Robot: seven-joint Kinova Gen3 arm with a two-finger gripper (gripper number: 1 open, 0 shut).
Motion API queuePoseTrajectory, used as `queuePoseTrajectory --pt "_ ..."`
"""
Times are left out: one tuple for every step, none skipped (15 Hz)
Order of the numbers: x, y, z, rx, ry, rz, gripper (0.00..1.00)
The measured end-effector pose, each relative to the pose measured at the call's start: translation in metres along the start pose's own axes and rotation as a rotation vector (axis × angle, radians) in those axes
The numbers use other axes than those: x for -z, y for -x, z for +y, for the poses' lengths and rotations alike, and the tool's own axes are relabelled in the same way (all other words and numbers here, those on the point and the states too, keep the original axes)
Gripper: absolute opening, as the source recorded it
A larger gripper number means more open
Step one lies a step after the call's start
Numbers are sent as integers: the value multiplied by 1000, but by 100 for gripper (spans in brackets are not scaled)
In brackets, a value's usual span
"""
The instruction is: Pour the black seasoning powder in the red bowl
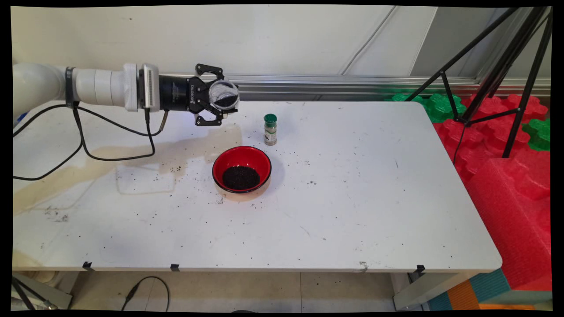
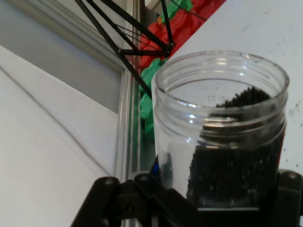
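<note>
My gripper (image 1: 220, 101) is shut on a clear glass jar (image 1: 224, 95) and holds it on its side, high above the table's back part. Black grains fill part of the jar (image 2: 222, 142), and its open mouth faces the camera in the main view. Below and to the right of it, a red bowl (image 1: 242, 169) with a heap of black grains (image 1: 240, 177) stands on the white table (image 1: 352, 211). A small spice bottle with a green cap (image 1: 270, 129) stands upright just behind the bowl.
Black grains lie scattered around the bowl, and the arm's brownish shadow runs across the table's left part. A black tripod (image 1: 498, 75) and red and green foam blocks (image 1: 506, 145) stand to the right of the table. Black cables (image 1: 83, 145) hang from the arm.
</note>
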Motion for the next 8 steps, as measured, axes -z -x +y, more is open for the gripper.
queuePoseTrajectory --pt "0 0 -1 39 2 4 0" --pt "0 0 -2 67 3 7 0" --pt "0 0 -3 110 5 11 0" --pt "0 0 -4 136 6 13 0" --pt "0 1 -5 177 7 18 0" --pt "0 1 -6 202 8 22 0" --pt "0 1 -7 242 8 26 0" --pt "-1 1 -8 267 8 29 0"
